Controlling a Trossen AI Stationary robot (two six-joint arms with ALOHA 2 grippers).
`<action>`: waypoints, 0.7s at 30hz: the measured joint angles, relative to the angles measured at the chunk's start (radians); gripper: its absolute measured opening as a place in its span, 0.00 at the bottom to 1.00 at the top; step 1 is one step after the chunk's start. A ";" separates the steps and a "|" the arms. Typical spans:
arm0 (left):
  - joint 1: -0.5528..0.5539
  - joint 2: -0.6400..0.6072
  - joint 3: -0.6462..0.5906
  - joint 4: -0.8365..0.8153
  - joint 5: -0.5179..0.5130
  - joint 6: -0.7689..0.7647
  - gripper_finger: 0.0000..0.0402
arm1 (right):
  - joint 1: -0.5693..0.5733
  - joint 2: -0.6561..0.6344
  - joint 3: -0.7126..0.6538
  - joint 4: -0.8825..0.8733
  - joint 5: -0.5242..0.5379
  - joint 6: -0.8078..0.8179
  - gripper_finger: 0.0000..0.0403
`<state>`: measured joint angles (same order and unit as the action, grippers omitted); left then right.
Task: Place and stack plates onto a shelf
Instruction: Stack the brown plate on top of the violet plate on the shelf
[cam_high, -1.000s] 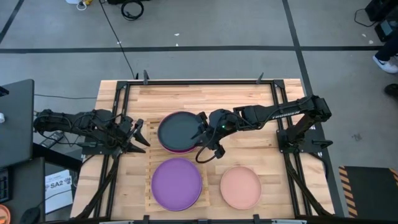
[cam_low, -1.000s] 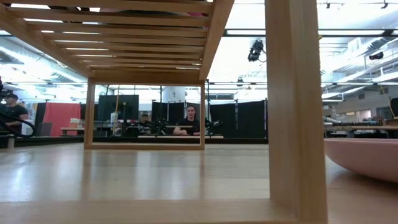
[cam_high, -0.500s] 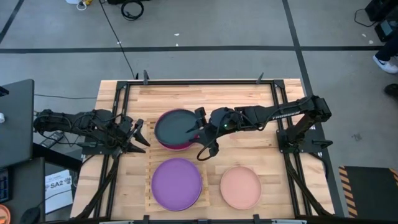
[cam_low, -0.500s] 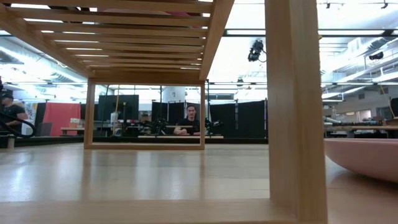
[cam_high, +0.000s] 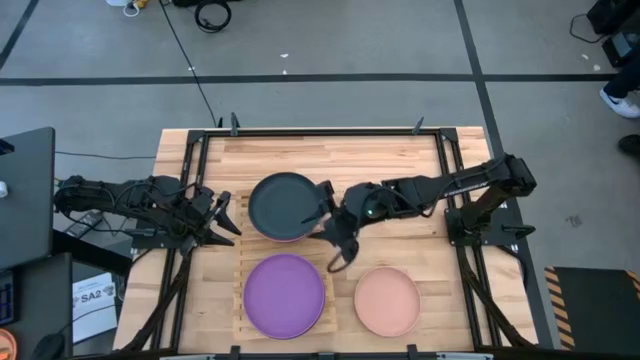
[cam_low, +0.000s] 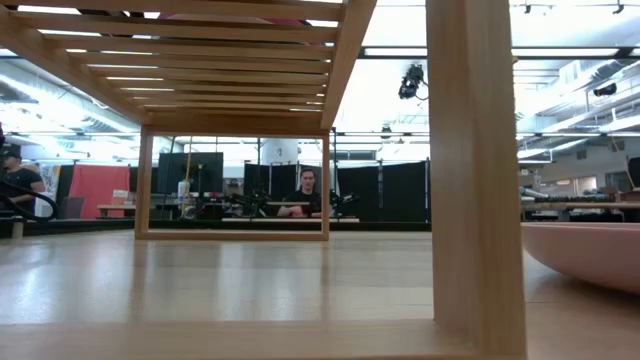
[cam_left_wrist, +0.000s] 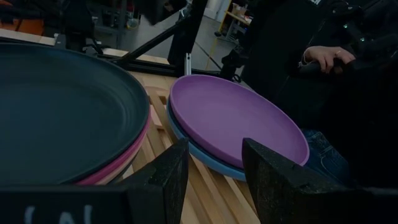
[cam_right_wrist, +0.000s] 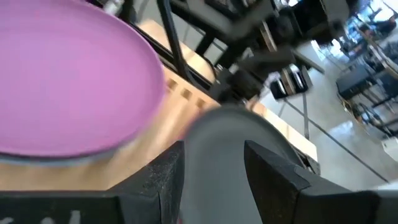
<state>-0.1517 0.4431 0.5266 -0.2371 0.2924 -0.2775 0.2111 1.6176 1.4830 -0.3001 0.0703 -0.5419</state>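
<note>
- The dark grey plate (cam_high: 283, 205) lay on the shelf (cam_high: 240, 262), at its 12 o'clock end. It sat on top of a magenta plate (cam_left_wrist: 127, 158); only a thin magenta edge showed under it.
- A second before, the grey plate sat a bit toward 3 o'clock, and more magenta showed. It had slid a little toward 9 o'clock, so the two plates lined up better.
- The right tool (cam_high: 331, 226) was at the 3 o'clock edge of the grey plate. It had pulled back a little toward 4 o'clock.
- In the right wrist view something grey and blurry showed between that tool's fingers (cam_right_wrist: 163, 177). I cannot tell if it gripped the plate or had let go.
- The left tool (cam_high: 222, 215) waited just at 9 o'clock of the shelf. Its fingers (cam_left_wrist: 165, 177) stood part open with nothing in them.
- At the 6 o'clock end of the shelf, the purple plate (cam_high: 285, 295) lay on a blue plate (cam_left_wrist: 205, 158).
- The salmon pink plate (cam_high: 387, 300) sat on the counter (cam_high: 400, 160), at 3 o'clock of the purple one, not on the shelf.
- I think the grey plate was as good as placed. The pink plate looked like the only one left to stack.
</note>
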 joint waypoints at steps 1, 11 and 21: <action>0.000 0.000 0.000 0.000 0.000 0.000 0.39 | 0.015 -0.006 0.000 -0.005 0.000 0.000 0.43; 0.000 0.002 0.000 0.003 0.000 0.000 0.39 | 0.186 -0.090 0.000 -0.150 0.046 0.248 0.43; 0.000 0.002 0.000 0.005 -0.008 0.000 0.39 | 0.330 -0.131 0.000 -0.466 -0.022 0.848 0.43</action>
<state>-0.1520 0.4446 0.5266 -0.2317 0.2840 -0.2775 0.5413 1.4870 1.4830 -0.7657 0.0483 0.3064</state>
